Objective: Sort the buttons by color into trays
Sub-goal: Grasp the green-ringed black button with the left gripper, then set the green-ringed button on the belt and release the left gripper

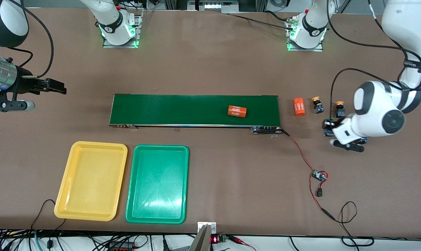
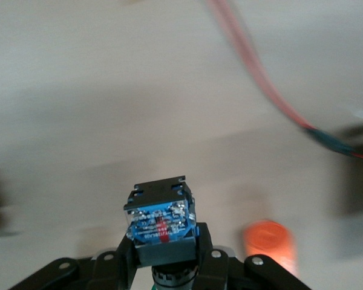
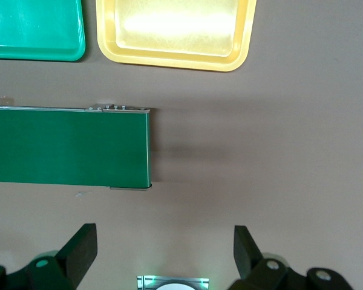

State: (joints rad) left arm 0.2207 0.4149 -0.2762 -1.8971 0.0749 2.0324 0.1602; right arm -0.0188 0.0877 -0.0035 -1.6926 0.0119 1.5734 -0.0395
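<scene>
My left gripper (image 1: 330, 129) (image 2: 163, 257) is shut on a button (image 2: 160, 217) (image 1: 327, 123) with a black-and-blue body. A sliver of green shows at its cap end, low over the table at the left arm's end. Two yellow-capped buttons (image 1: 316, 104) (image 1: 340, 109) lie on their sides on the table close by, farther from the front camera. A bit of blue (image 1: 363, 140) peeks out under the left hand. The yellow tray (image 1: 92, 181) (image 3: 175, 36) and the green tray (image 1: 158, 184) (image 3: 30, 36) lie side by side with nothing in them. My right gripper (image 1: 59, 88) (image 3: 164, 241) waits open over the table at the right arm's end.
A dark-green conveyor belt (image 1: 182, 109) (image 3: 66, 145) carries an orange cylinder (image 1: 237, 111). A second orange cylinder (image 1: 300, 106) lies beside the belt's end. A red wire (image 1: 303, 157) runs from the belt to a small circuit board (image 1: 318, 175).
</scene>
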